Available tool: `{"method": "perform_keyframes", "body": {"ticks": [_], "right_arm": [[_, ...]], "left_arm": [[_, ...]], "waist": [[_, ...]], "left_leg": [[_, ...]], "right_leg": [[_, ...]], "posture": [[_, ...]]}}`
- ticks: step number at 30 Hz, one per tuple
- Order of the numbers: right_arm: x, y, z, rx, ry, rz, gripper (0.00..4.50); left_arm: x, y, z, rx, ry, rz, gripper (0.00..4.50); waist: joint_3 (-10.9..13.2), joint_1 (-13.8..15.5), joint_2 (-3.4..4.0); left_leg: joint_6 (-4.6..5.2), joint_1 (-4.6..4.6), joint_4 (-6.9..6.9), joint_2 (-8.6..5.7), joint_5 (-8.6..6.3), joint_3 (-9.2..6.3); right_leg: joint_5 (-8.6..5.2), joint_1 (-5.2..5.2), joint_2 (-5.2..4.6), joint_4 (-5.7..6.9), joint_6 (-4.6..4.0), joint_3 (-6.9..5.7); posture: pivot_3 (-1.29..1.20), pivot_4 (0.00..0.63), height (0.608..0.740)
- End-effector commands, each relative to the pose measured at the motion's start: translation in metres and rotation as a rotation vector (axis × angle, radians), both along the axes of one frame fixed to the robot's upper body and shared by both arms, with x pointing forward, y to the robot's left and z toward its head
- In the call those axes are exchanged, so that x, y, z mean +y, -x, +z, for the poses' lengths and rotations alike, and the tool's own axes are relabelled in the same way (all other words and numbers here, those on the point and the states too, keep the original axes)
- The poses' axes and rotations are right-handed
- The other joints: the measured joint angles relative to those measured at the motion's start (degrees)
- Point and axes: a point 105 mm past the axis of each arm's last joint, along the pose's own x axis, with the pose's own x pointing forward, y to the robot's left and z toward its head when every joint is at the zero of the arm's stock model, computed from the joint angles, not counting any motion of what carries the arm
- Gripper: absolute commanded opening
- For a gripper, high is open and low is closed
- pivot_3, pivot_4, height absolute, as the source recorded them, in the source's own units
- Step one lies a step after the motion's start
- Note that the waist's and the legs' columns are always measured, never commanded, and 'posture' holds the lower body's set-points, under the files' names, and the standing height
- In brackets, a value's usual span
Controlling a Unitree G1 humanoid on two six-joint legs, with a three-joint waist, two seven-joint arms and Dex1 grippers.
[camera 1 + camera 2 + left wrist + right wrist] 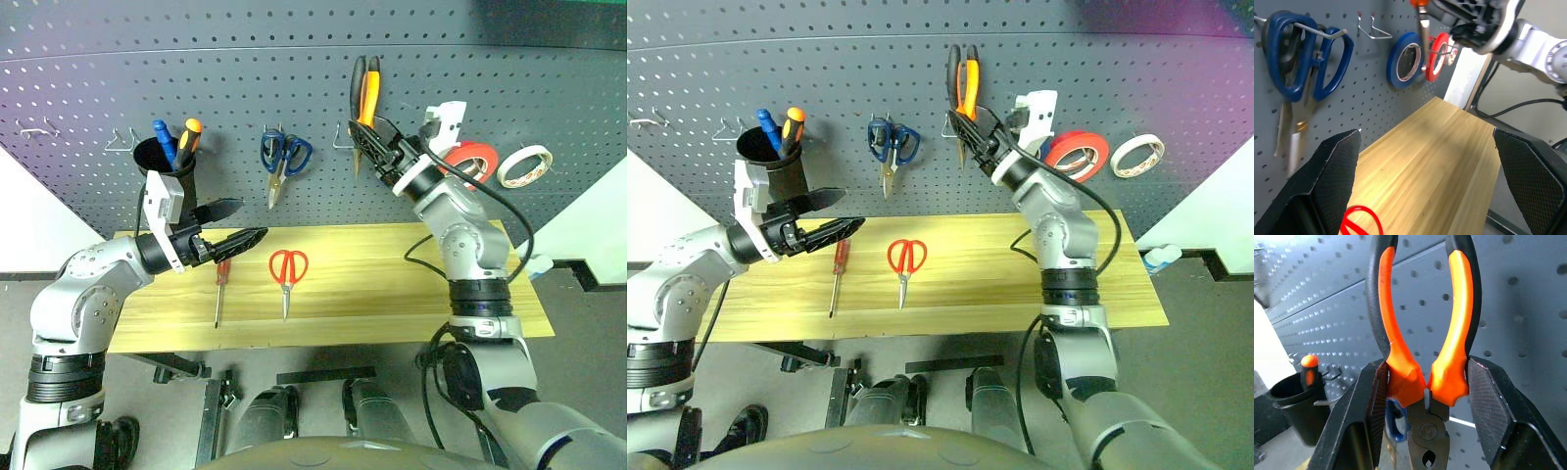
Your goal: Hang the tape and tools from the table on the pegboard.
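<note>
Nearest the camera, across the lower middle of the head views, runs the long light-wood plank table (pixel 392 294), where two of the task's tools wait flat and within easy reach: the slim red-handled screwdriver (pixel 219 291) left of centre and the red-handled scissors (pixel 287 275) just right of it. Above the table's left end hovers the left gripper (pixel 230 227), its black fingers spread wide and holding nothing, level and aimed toward those tools, probably parked ready for the next pick. Further back, in the upper middle, the right gripper (pixel 377 145) pinches the small pliers with orange-and-black handles (pixel 364 98) near their pivot, handles up, so the loop between the handles can slip over a silver wire hook (pixel 342 137) just beside them. Farthest is the dark-grey perforated pegboard (pixel 88 88), where the thin bright-red ring of tape (pixel 468 160) already hangs at upper right, next to a cream-white roll (pixel 523 165).
</note>
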Motion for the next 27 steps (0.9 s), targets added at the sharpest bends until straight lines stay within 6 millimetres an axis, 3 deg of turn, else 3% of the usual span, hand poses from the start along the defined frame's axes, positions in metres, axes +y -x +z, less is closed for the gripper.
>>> {"method": "perform_keyframes", "body": {"ticks": [1, 14, 27], "right_arm": [[0.005, -0.002, 0.032, -0.121, -0.031, -0.030, 2.07], [0.007, -0.016, 0.058, -0.202, -0.096, -0.105, 2.07], [0.012, -0.033, 0.051, -0.227, -0.075, -0.238, 2.07]], "left_arm": [[-0.002, 0.005, 0.007, -0.038, -0.010, -0.010, 4.50], [-0.002, 0.007, 0.004, -0.027, -0.008, -0.007, 4.50], [-0.001, 0.010, 0.004, -0.019, -0.016, -0.006, 4.50]], "waist": [[0.0, 0.0, 0.00], [0.0, 0.0, 0.00], [0.0, 0.0, 0.00]], "left_leg": [[-0.01, -0.01, -0.01, 0.00, 0.00, 0.00], [-0.05, -0.01, -0.01, 0.00, 0.03, 0.00], [-0.13, 0.03, 0.01, 0.00, 0.08, -0.01]], "right_leg": [[0.00, -0.02, 0.01, 0.01, 0.00, 0.00], [0.00, -0.03, 0.01, 0.06, -0.01, 0.00], [0.01, -0.04, 0.02, 0.16, -0.02, 0.00]], "posture": [[0.00, 0.107, 0.740], [0.01, 0.109, 0.740], [0.03, 0.123, 0.740]]}}
